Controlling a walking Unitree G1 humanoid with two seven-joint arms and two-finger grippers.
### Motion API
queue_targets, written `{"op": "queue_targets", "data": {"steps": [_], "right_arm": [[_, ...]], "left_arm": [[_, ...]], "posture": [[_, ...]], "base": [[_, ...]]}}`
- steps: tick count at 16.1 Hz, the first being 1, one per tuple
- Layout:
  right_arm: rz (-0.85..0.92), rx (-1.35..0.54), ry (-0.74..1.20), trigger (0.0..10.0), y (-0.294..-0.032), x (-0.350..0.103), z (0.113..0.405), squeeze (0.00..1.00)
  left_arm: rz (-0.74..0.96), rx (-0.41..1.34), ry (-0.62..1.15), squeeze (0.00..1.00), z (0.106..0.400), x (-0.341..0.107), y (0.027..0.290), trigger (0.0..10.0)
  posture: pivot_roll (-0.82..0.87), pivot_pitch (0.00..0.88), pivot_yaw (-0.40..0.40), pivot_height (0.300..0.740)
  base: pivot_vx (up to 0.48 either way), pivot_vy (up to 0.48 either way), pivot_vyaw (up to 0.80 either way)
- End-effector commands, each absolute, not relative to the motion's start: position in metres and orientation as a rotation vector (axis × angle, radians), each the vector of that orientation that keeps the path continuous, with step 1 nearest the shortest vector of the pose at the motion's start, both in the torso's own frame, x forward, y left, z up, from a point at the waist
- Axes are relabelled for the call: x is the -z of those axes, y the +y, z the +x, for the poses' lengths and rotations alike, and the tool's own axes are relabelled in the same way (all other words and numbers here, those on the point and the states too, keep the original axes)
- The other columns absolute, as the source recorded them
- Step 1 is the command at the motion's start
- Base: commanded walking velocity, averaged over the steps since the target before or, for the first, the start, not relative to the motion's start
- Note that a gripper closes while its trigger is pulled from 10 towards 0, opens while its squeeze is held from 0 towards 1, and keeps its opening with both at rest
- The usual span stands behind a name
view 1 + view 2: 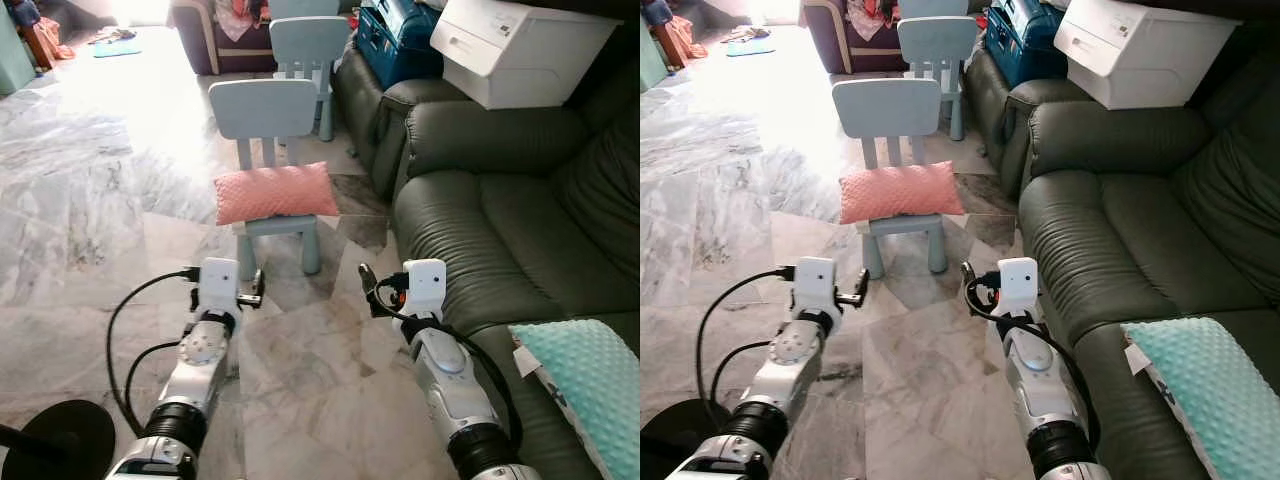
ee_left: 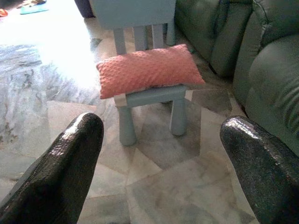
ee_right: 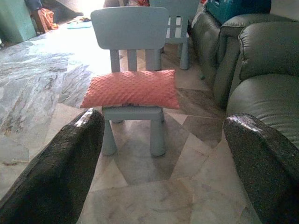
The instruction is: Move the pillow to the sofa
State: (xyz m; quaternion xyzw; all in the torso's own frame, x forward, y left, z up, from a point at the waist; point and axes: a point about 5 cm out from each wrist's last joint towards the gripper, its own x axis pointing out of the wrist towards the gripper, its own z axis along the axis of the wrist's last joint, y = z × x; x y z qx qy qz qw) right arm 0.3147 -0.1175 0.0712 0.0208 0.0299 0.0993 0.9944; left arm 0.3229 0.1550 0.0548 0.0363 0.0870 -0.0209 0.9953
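A coral-pink pillow [image 1: 275,192] lies across the seat of a small light-blue child's chair [image 1: 262,108] on the marble floor, straight ahead. The dark green leather sofa [image 1: 500,230] runs along the right. My left gripper [image 1: 252,290] hangs open, short of the chair's front left leg. On the other side my right gripper [image 1: 372,290] is open too, between the chair and the sofa's front edge. Both wrist views look at the pillow [image 2: 147,70] [image 3: 131,88] between spread black fingers [image 2: 70,154] [image 3: 70,154] that hold nothing.
A second blue chair [image 1: 310,40] stands behind the first. A white box [image 1: 520,50] and a blue case [image 1: 400,40] rest by the sofa's far arm. A teal pillow [image 1: 585,385] lies on the near sofa seat. A black round object [image 1: 60,435] sits at lower left.
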Motion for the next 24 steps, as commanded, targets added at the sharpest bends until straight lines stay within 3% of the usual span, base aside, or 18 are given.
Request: {"op": "queue_targets", "data": {"steps": [1,4,9,15,17,24], "right_arm": [[0.022,-0.201,0.033,10.0,-0.123,-0.075,0.314,0.0],[-0.019,-0.184,-0.007,10.0,-0.151,-0.079,0.296,0.0],[0.019,-0.128,-0.034,10.0,-0.186,-0.105,0.251,0.0],[0.11,-0.15,0.008,10.0,-0.169,-0.108,0.243,0.0],[0.127,-0.139,0.037,10.0,-0.168,-0.106,0.243,0.0],[0.13,-0.163,0.049,10.0,-0.162,-0.102,0.248,0.0]], "left_arm": [[0.074,0.033,0.122,0.0,0.317,-0.06,0.17,10.0],[0.1,0.005,0.056,0.0,0.284,-0.067,0.205,10.0],[0.204,0.036,0.021,0.0,0.23,-0.086,0.222,10.0],[0.159,0.052,0.061,0.0,0.238,-0.089,0.209,10.0],[0.047,0.031,0.068,0.0,0.241,-0.09,0.199,10.0],[0.074,0.088,0.074,0.0,0.241,-0.093,0.191,10.0]], "posture": [[-0.03,0.074,-0.039,0.74],[-0.03,0.089,-0.044,0.74],[-0.03,0.109,-0.068,0.74],[-0.03,0.094,-0.054,0.74],[-0.03,0.095,-0.058,0.74],[-0.03,0.104,-0.044,0.74]], "base": [[0.0,0.0,0.0],[0.0,0.0,0.0],[0.0,0.0,0.0],[0.0,0.0,0.0],[0.0,0.0,0.0],[0.0,0.0,0.0]]}}
